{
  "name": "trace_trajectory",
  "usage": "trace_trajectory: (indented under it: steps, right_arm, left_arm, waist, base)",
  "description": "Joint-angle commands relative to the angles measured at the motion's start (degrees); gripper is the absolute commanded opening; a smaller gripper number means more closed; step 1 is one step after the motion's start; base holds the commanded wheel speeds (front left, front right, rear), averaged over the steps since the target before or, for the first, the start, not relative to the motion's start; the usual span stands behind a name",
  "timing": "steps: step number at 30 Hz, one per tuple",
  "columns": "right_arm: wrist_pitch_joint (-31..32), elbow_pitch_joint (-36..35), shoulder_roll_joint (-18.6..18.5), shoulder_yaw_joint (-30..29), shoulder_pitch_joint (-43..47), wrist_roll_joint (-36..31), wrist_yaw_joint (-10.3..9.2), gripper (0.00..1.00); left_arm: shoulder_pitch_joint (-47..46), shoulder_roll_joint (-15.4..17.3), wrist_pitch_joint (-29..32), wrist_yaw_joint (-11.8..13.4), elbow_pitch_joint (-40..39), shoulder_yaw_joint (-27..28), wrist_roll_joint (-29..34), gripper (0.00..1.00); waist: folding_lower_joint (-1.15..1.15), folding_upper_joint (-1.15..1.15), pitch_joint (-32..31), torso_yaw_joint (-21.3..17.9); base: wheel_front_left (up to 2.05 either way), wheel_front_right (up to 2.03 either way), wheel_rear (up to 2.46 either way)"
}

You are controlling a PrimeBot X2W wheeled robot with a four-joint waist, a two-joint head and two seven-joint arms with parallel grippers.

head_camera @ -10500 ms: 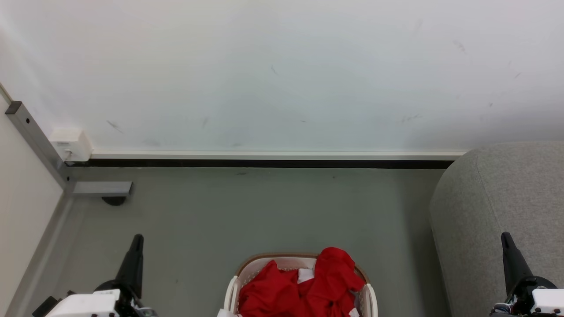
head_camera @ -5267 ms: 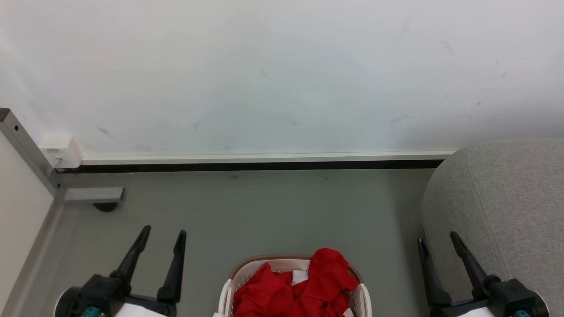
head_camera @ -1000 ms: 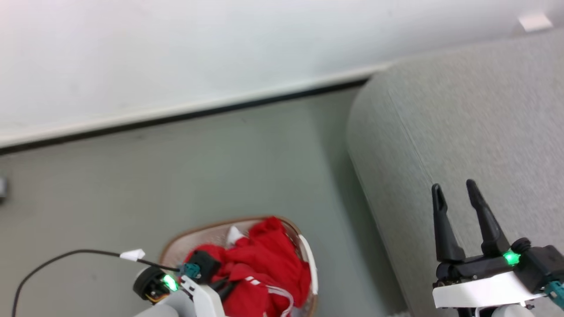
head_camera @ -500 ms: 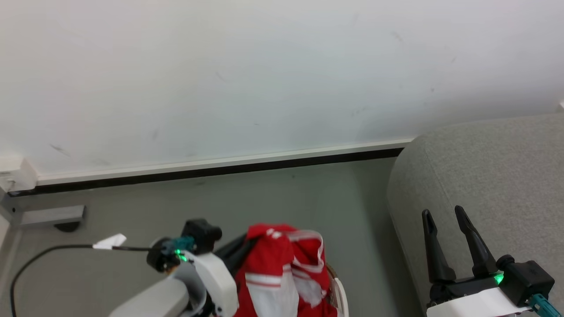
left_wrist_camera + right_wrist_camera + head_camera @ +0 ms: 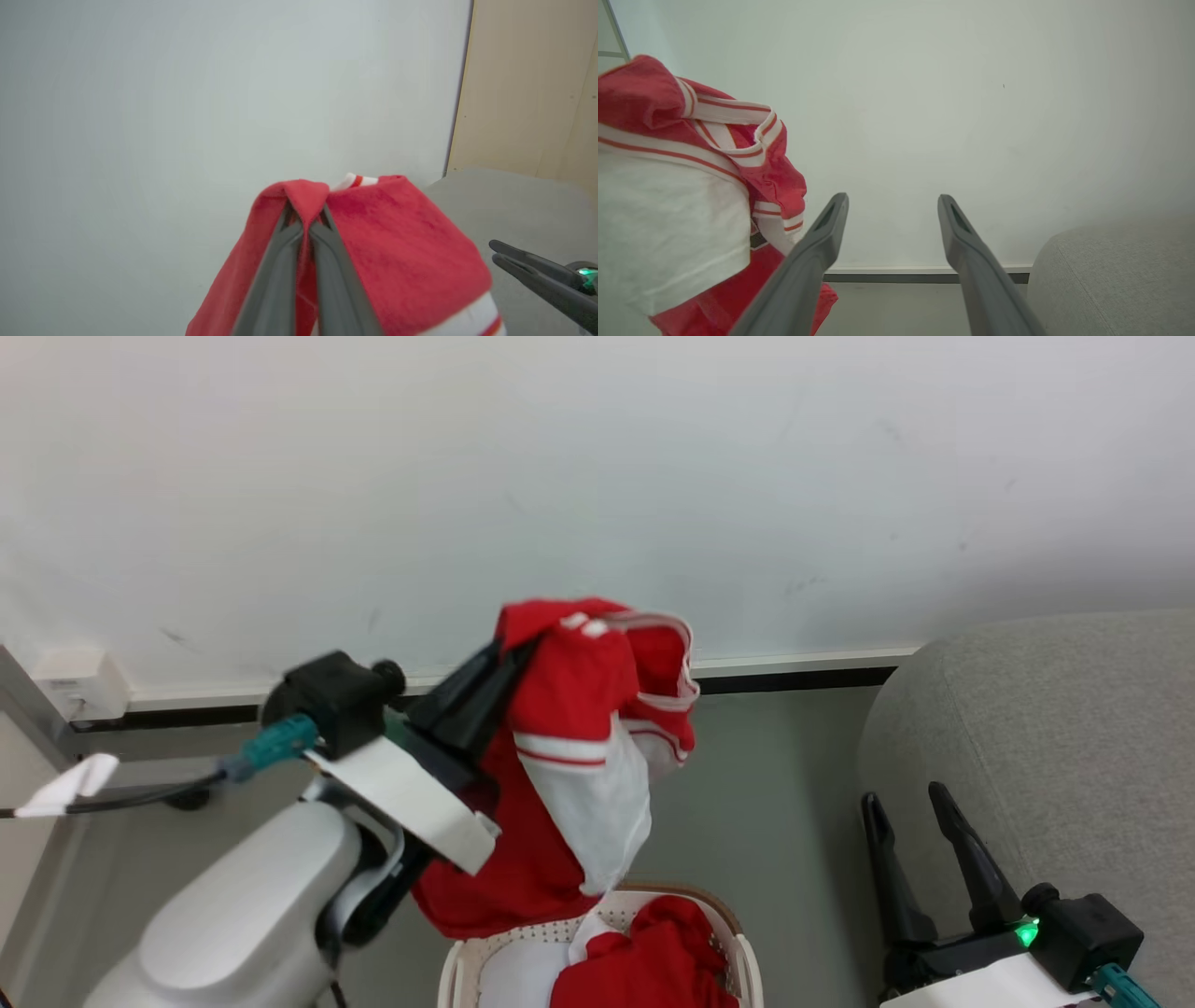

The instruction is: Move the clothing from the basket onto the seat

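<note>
Left claw [image 5: 306, 218] is clamped on 1 fold of a red-and-white garment [image 5: 569, 728], held above the basket [image 5: 743, 959]; more red clothing [image 5: 653, 961] lies inside. Right claw [image 5: 903, 793] stands spread and empty beside the seat [image 5: 1046, 728]. Risks: the narrow tip pinch may slip during transfer, dropping the garment on the floor [image 5: 766, 784]; the hanging hem may snag the basket rim and tip it.

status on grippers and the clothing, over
Left gripper shut on red garment, held above basket. Right gripper open, empty, by sofa edge. More clothing in basket. Right gripper sits between garment and sofa.
</note>
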Motion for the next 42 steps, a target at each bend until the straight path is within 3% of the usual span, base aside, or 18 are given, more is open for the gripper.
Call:
trace_trajectory:
  steps: [1,15,22,33,40,42]
  right_arm:
    - [0.04,-0.1,-0.23,0.16,0.1,0.57,-0.12,1.0]
    - [0.04,1.62,-0.2,6.84,-1.5,-1.07,-0.12,1.0]
    - [0.04,8.68,-0.23,13.58,-4.67,-3.36,-0.12,1.0]
    - [0.05,21.05,-0.21,15.7,-12.12,-3.08,-0.12,1.0]
    - [0.05,25.21,-0.27,20.43,-14.65,0.45,-0.12,1.0]
    - [0.05,25.25,-0.24,21.33,-14.79,1.94,-0.12,0.0]
  left_arm:
    - [-0.61,0.29,-0.13,0.17,-0.96,1.03,1.14,0.0]
    - [0.84,0.38,-0.14,0.71,-6.0,4.78,1.35,0.0]
    - [1.74,-1.13,-0.14,-0.27,-7.0,3.53,2.06,0.0]
    - [3.03,-4.9,0.74,-2.49,-8.88,-1.28,1.91,0.0]
    - [3.46,-6.77,1.73,-3.33,-10.66,-4.0,1.44,0.0]
    - [3.75,-7.04,1.9,-3.45,-11.06,-4.35,1.0,0.0]
  waist:
    - [0.01,0.0,0.0,0.23]
    - [0.01,0.0,-0.8,1.93]
    - [0.01,0.0,-1.42,3.97]
    - [0.01,0.0,-2.13,11.4]
    - [0.01,0.0,-2.54,16.48]
    - [0.01,0.0,-2.6,17.54]
  base:
    - [0.0,0.0,0.0]
    - [0.0,0.0,0.0]
    - [0.0,0.0,0.0]
    - [0.0,0.0,0.0]
    - [0.0,0.0,0.0]
    - [0.0,0.0,0.0]
